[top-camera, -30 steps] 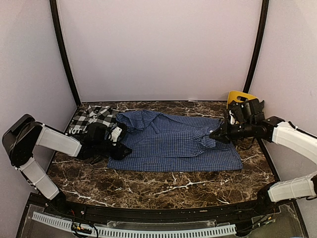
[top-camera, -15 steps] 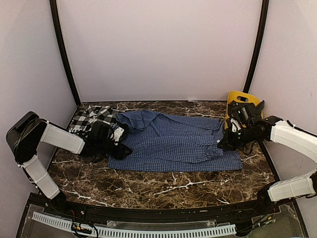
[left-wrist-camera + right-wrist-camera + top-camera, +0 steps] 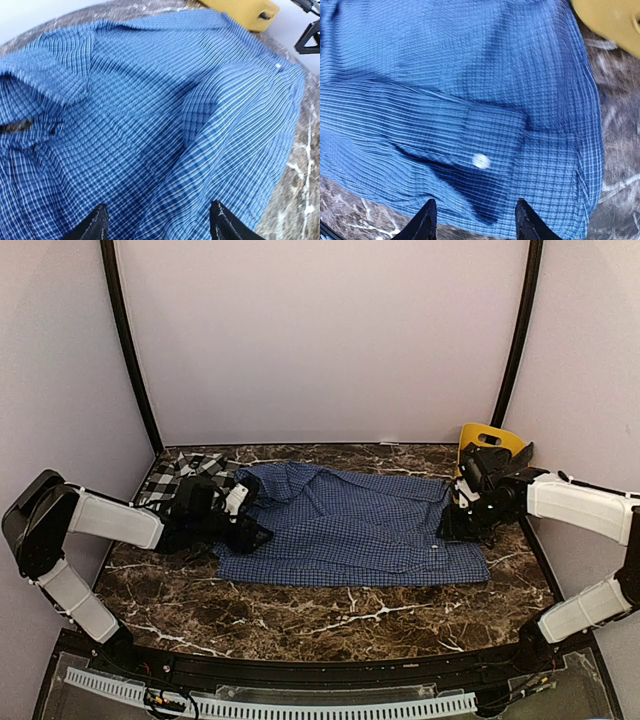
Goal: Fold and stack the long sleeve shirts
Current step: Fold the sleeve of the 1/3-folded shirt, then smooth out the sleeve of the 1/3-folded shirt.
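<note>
Top external view: the blue checked shirt (image 3: 350,530) lies spread flat on the desk (image 3: 330,615), with the plaid shirt (image 3: 180,475) bunched at its left end. Over its left edge the left fingers (image 3: 97,227) are spread apart. The right fingers (image 3: 426,222), likewise parted, are over its right-end cuff (image 3: 492,145).

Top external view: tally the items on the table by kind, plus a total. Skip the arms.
Long sleeve shirts: 2 (blue check shirt, black-and-white plaid shirt)
Yellow bin: 1
Total: 3
</note>
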Available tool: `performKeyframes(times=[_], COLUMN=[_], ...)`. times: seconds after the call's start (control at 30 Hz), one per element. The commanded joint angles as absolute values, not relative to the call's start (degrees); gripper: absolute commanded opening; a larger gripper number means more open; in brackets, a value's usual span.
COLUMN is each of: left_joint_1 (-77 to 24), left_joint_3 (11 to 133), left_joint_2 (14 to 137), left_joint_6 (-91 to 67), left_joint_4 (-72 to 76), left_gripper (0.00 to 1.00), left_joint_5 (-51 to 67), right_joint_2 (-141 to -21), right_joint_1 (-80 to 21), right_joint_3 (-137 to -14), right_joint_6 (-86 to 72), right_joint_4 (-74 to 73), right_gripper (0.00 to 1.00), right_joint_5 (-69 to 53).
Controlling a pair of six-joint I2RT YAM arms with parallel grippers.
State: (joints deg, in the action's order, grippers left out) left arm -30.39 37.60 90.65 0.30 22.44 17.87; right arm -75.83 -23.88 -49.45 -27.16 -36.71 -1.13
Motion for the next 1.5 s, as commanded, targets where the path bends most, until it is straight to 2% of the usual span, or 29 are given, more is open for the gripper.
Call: performKeyframes(times=[0.0, 0.23, 0.4, 0.67, 0.9, 1.17, 1.3, 1.47], left_joint_1=[-30.5, -30.96, -33.59, -36.62, -36.8, -36.83, -36.83, -36.83], left_joint_3=[39.38, 44.81, 47.87, 51.67, 51.97, 49.66, 50.04, 49.19], left_joint_2=[88.54, 94.76, 99.56, 109.61, 111.62, 110.52, 110.29, 108.17], left_joint_6=[-2.69, -10.84, -15.64, -20.2, -16.94, -15.01, -14.31, -14.92], left_joint_4=[27.28, 30.7, 35.87, 36.28, 28.91, 27.16, 27.0, 29.43], left_gripper=[0.68, 0.68, 0.65, 0.56, 0.52, 0.55, 0.57, 0.65], left_joint_5=[22.86, 27.33, 30.68, 26.44, 19.09, 8.82, 7.4, 8.47], right_joint_2=[-75.48, -81.74, -87.81, -93.75, -93.6, -88.89, -84.12, -80.53], right_joint_1=[-28.18, -32.21, -32.34, -32.24, -32.34, -33.29, -34.86, -35.28], right_joint_3=[-52.95, -51.83, -50.09, -45.85, -42.67, -42.97, -44.22, -46.59], right_joint_6=[-25.62, -24.08, -23.74, -23.96, -23.42, -21.14, -22.04, -26.36], right_joint_4=[-30.62, -17.1, -13.63, -13.89, -16.89, -22.9, -25.69, -30.83], right_gripper=[0.51, 0.46, 0.44, 0.43, 0.43, 0.45, 0.48, 0.53], right_joint_5=[0.31, -9.4, -10.31, -6.98, 1.89, 5.62, 5.03, 9.22])
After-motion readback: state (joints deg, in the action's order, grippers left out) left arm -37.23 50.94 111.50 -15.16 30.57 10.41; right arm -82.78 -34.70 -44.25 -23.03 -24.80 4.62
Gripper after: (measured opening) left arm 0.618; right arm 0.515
